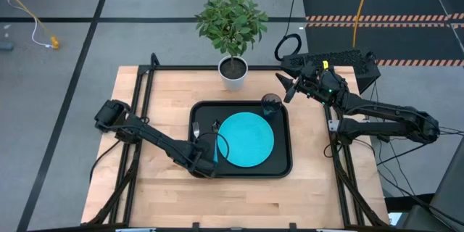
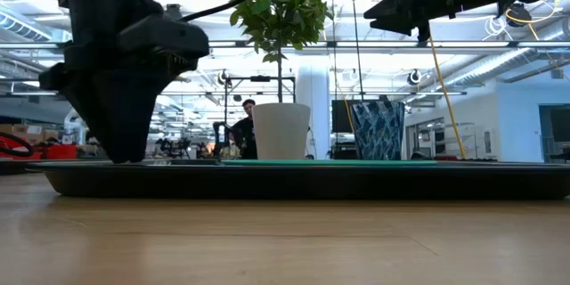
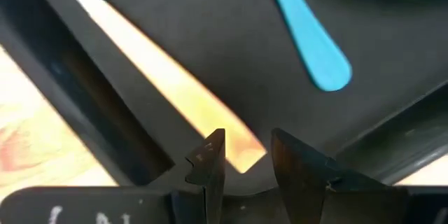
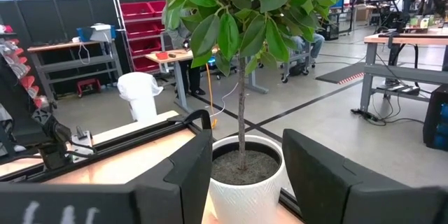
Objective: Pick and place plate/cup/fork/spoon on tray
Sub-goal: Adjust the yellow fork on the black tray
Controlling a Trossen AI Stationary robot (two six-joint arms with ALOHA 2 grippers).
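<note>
The black tray lies mid-table with the turquoise plate on it and the dark cup standing in its far right corner. Left of the plate lie the spoon, blue handle toward the near edge, and the fork. My left gripper points down at the tray's near left corner, part open over the fork. My right gripper hangs open and level above the table's far right, facing the plant. My left gripper is just over the free end of the fork's silver handle. The fingers come from above, pointing down, with their tips low at the tray's floor. The rest of the fork runs away from the fingers along the tray's left side.
A white pot with a green plant stands at the table's far edge, just behind the tray and in front of my right gripper. Bare wood lies left, right and near of the tray. A person shows in the room beyond.
</note>
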